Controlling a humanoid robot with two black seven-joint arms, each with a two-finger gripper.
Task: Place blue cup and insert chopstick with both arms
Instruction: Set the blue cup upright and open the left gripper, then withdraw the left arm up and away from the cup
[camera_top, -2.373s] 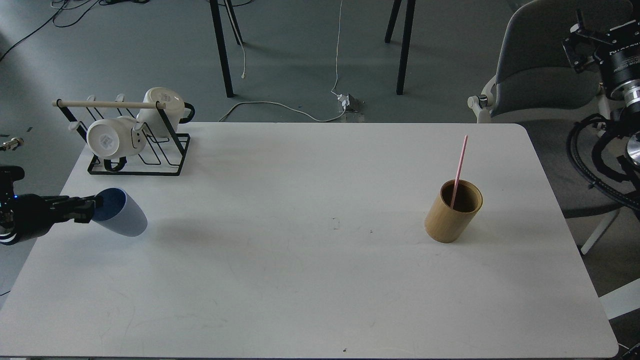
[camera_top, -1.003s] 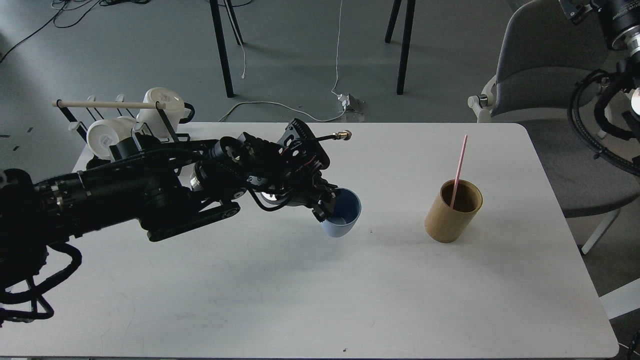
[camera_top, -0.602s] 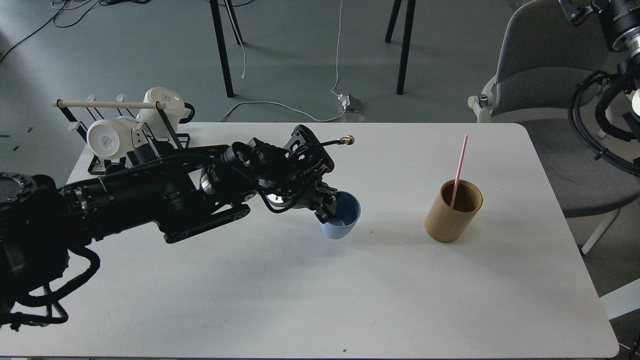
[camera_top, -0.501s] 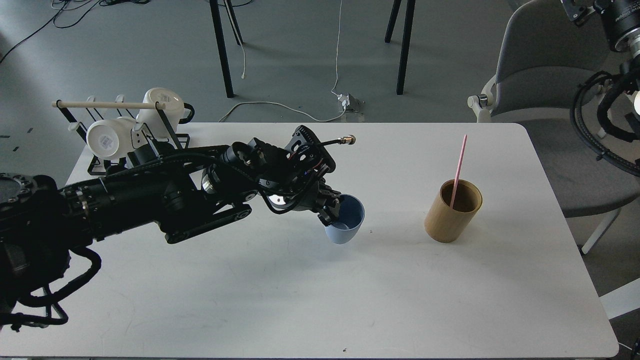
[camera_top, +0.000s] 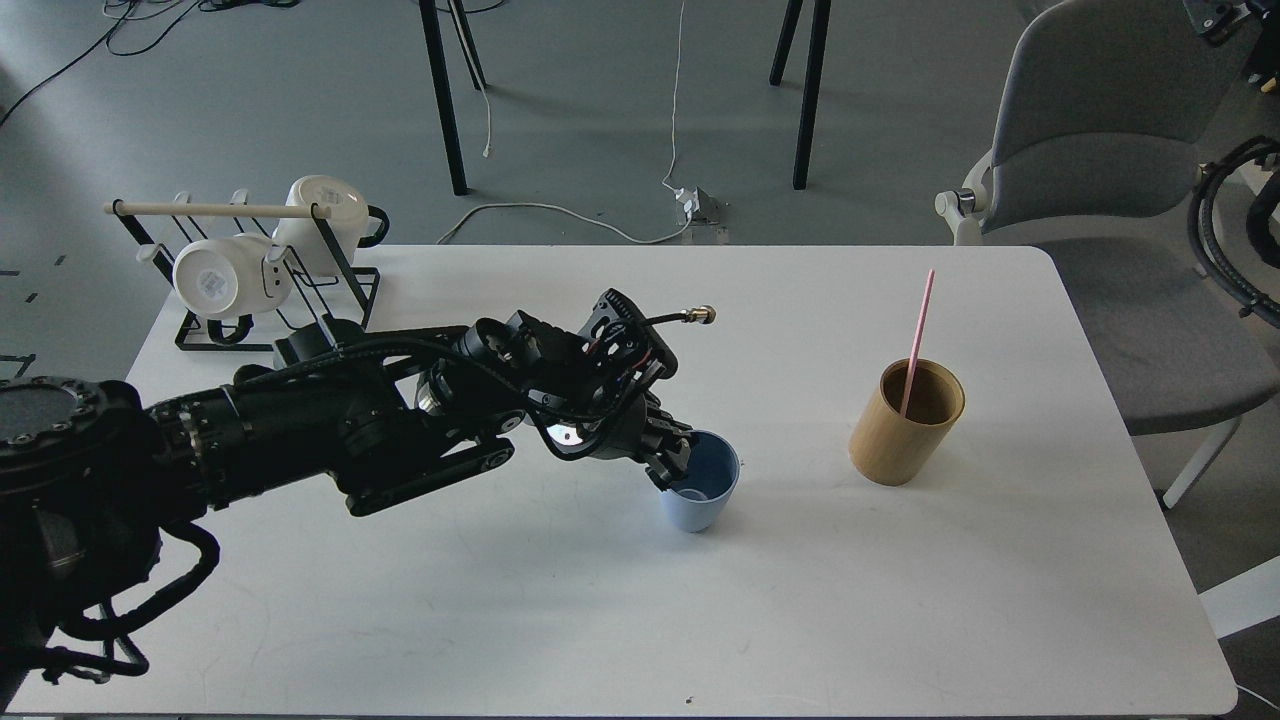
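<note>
Near table centre: my left gripper (camera_top: 672, 463) grips the near-left rim of the small matte light-blue tapered cup (camera_top: 700, 495), one finger inside the mouth and one outside.
Cup: it stands upright, or nearly so, on the white rectangular table (camera_top: 620, 620), mouth up (whether its base fully touches the surface I cannot tell).
Left arm: black, reaching in from the left edge across the table's left half, with a brass-tipped stub sticking out above the wrist.
Drinking straw: the thin straight pink-red straw (camera_top: 918, 340) leans inside the tan bamboo cylindrical holder (camera_top: 905, 424), its upper half rising above the rim and tilted slightly right.
Holder versus cup: the holder sits well apart from the cup, to its right and a little farther back.
Right gripper: I cannot make it out; only dark cable loops and a bit of hardware show at the upper right edge, beyond the table.
Back left corner: a black wire rack with a pale wooden rod (camera_top: 265, 270) carries two white mugs (camera_top: 222, 283), tipped on their sides.
Beyond the table: a grey upholstered chair (camera_top: 1100, 180) stands past the far right corner.
</note>
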